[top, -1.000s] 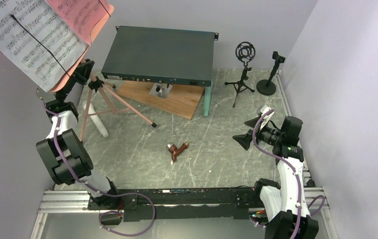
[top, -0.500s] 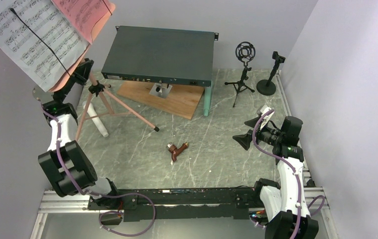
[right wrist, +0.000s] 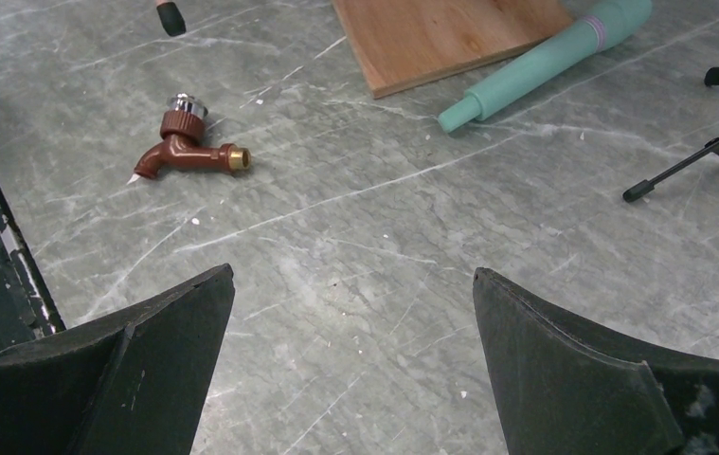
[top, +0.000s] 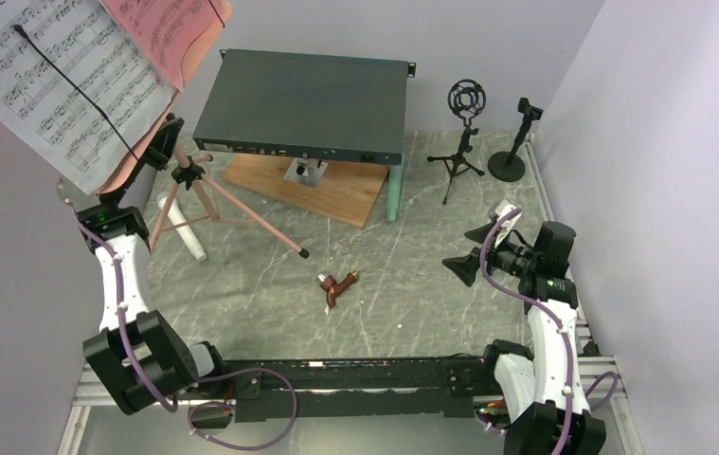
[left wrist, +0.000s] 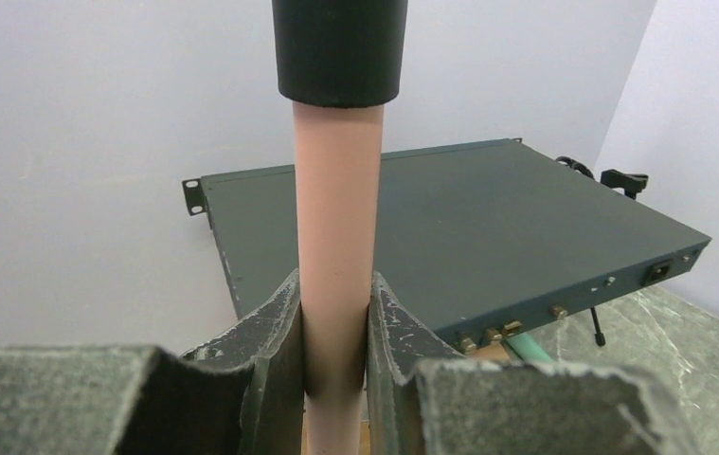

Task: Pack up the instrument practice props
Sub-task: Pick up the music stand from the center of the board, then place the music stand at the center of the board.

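Observation:
The music stand has a pink desk holding white sheet music (top: 52,76) and a red page (top: 170,28), on pink tripod legs (top: 242,204). My left gripper (top: 161,142) is shut on the stand's pink pole (left wrist: 336,237), just under a black collar; the same gripper (left wrist: 336,284) shows in the left wrist view. A white microphone (top: 183,227) lies by the legs. A mint microphone (top: 394,194) lies beside the box, also in the right wrist view (right wrist: 545,62). Two black mic mounts (top: 465,104) (top: 516,142) stand at the back right. My right gripper (top: 469,251) (right wrist: 353,275) is open and empty above the table.
A big dark grey metal box (top: 303,100) rests over a wooden board (top: 336,190) at the back centre. A small brown tap-shaped piece (top: 336,284) (right wrist: 185,152) lies mid-table. Walls close in on the left, back and right.
My left arm has swung the music stand a little right and toward the front; its near tripod foot has shifted toward the table's middle. The right arm has not moved.

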{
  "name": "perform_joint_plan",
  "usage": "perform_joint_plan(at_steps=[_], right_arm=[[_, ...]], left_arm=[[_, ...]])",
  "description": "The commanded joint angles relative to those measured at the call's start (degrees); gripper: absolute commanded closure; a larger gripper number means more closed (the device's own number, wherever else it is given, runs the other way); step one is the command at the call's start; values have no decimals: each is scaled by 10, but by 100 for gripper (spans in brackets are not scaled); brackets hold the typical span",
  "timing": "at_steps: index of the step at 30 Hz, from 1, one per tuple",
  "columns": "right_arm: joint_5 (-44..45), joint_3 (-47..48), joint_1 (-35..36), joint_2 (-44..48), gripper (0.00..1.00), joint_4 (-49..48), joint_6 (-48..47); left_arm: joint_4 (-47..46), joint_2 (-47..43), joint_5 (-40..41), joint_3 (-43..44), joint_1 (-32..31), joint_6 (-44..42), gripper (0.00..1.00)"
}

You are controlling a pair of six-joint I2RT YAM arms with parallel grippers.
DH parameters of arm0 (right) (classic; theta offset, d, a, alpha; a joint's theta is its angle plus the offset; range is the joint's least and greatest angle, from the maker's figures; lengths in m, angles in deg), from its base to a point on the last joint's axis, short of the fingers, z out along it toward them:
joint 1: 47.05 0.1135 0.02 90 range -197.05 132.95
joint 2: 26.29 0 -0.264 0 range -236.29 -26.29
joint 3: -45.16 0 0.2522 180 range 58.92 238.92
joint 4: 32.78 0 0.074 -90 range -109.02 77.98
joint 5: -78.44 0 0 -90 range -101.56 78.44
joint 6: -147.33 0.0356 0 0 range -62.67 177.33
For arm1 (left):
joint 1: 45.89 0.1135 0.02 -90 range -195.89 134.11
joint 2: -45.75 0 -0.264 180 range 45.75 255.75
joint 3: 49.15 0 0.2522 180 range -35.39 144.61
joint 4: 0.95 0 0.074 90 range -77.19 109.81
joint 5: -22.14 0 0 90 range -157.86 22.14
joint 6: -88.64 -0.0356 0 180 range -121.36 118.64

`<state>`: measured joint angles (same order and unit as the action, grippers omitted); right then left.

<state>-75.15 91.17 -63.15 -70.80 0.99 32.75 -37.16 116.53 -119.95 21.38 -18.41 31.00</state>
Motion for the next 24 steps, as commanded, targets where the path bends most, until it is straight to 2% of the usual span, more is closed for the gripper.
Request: perform_joint_plan(at_steps=[1, 11, 18, 24], right_arm=[[-23, 18, -1, 9, 1, -3, -13], [-27, 18, -1, 12, 1, -1, -13], [-25, 18, -1, 14, 1, -2, -13], [-23, 16, -1, 14, 1, -5, -13]], left_arm=[[-9, -68, 38, 40, -6, 1, 100], [101, -131, 27, 49, -45, 3, 100], [234, -184, 47, 66, -87, -6, 100], [247, -210, 59, 66, -130, 13, 100]])
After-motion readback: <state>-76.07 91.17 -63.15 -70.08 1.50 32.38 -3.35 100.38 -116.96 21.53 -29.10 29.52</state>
